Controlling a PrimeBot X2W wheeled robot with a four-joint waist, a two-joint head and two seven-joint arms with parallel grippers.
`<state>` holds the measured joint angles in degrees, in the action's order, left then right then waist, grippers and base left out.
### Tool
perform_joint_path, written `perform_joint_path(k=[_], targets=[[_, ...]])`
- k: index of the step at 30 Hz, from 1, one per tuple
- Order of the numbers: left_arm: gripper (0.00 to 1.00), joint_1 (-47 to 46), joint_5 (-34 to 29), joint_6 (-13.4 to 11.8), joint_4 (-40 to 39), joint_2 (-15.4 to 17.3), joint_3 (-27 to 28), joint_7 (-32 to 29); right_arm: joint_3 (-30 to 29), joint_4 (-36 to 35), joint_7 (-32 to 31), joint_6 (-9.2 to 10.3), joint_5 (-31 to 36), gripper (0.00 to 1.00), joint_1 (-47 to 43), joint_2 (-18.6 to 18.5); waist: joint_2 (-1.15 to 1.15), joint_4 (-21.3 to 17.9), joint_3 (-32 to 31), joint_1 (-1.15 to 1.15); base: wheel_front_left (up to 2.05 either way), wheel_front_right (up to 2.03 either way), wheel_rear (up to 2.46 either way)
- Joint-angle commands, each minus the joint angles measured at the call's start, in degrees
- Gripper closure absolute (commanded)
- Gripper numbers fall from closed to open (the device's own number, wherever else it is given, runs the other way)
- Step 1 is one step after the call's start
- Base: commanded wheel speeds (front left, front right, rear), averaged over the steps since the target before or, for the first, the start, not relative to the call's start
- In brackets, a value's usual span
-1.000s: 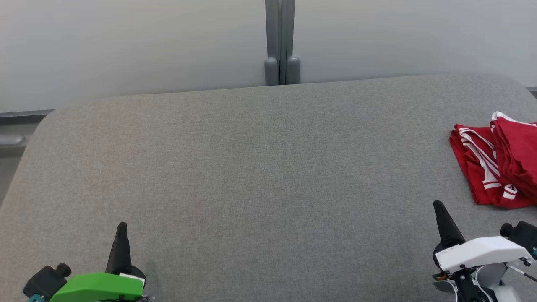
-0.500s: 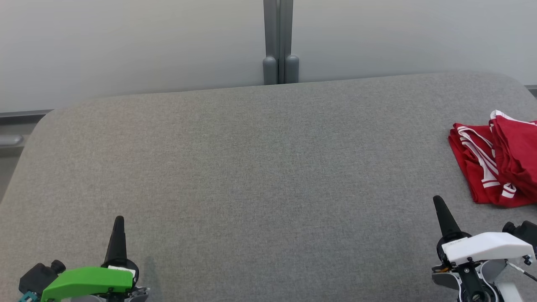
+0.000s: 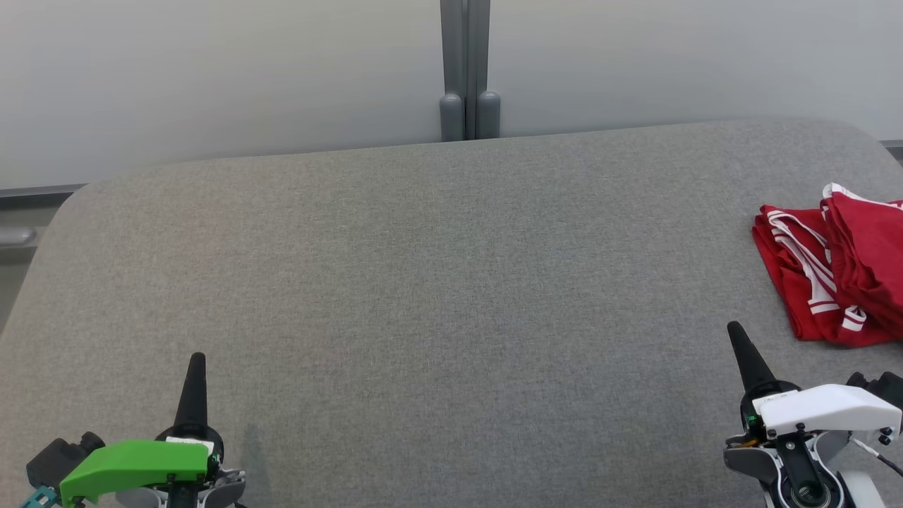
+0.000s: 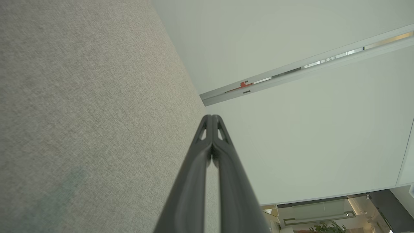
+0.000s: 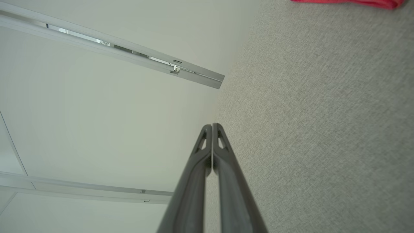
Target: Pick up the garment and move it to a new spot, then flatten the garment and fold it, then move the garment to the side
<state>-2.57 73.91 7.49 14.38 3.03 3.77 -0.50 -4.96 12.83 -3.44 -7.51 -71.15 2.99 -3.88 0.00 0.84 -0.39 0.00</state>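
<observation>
Garment (image 3: 836, 271) folded on grey table (image 3: 423, 282), near right hand (image 3: 734, 327).

I see the garment (image 3: 846, 268) is red, with white stripes along its edges. The table (image 3: 423, 282) is grey, with a fine woven pattern. The left gripper (image 3: 196, 361) is black with a green cover, the right gripper (image 3: 735, 331) black with a white one. The wall (image 3: 211, 70) is pale grey.

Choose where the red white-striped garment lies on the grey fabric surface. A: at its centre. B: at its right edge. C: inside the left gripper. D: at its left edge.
B: the red white-striped garment lies folded at the right edge of the grey fabric surface, beyond the right gripper.
</observation>
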Motion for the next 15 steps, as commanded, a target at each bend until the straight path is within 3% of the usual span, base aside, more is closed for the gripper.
perform_joint_path(k=[1, 15], targets=[[1.0, -1.4, 1.39, 0.0, -0.53, 0.54, 0.39, -0.37, -0.3, -0.14, -0.33, 0.01, -1.6, 1.0, 1.28, 0.02, 0.0, -0.03, 0.02, 0.0, 0.0, 0.0, 0.0], [1.0, -2.42, 7.98, 0.0, -0.5, 0.52, 1.11, -2.37, -0.82, 0.36, -1.41, 0.01, -8.92, 1.0, 2.17, 0.38, 0.0, -0.29, 0.2, 0.0, 0.0, 0.0, 0.0]])
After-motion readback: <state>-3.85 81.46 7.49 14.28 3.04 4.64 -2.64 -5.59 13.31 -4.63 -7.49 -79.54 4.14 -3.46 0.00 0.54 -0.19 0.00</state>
